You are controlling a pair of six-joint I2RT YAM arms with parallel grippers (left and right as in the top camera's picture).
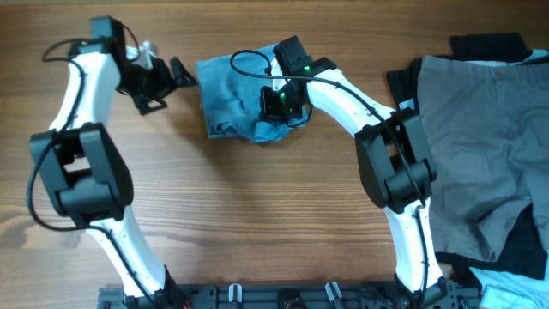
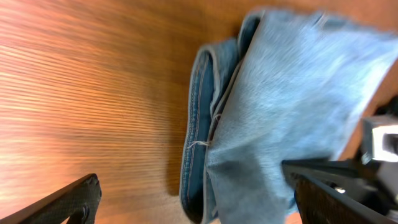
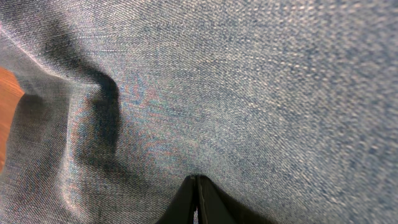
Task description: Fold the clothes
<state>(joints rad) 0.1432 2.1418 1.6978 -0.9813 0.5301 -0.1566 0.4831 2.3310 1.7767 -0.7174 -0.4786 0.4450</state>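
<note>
The light-blue denim jeans (image 1: 230, 96) lie as a small folded bundle at the back middle of the wooden table. My right gripper (image 1: 279, 105) is shut, its tips pressed into the bundle's right side; the right wrist view shows the closed fingers (image 3: 196, 186) against denim (image 3: 261, 87) that fills the frame. My left gripper (image 1: 170, 81) is open just left of the bundle. In the left wrist view the folded jeans (image 2: 286, 99), with a seamed edge, lie between and ahead of the spread fingers (image 2: 189, 177).
Grey shorts (image 1: 480, 146) are spread at the right of the table, over a black garment (image 1: 489, 43). A dark piece (image 1: 527, 249) and a pale cloth (image 1: 515, 296) lie at the right front corner. Bare wood (image 1: 249, 206) lies in front of the bundle.
</note>
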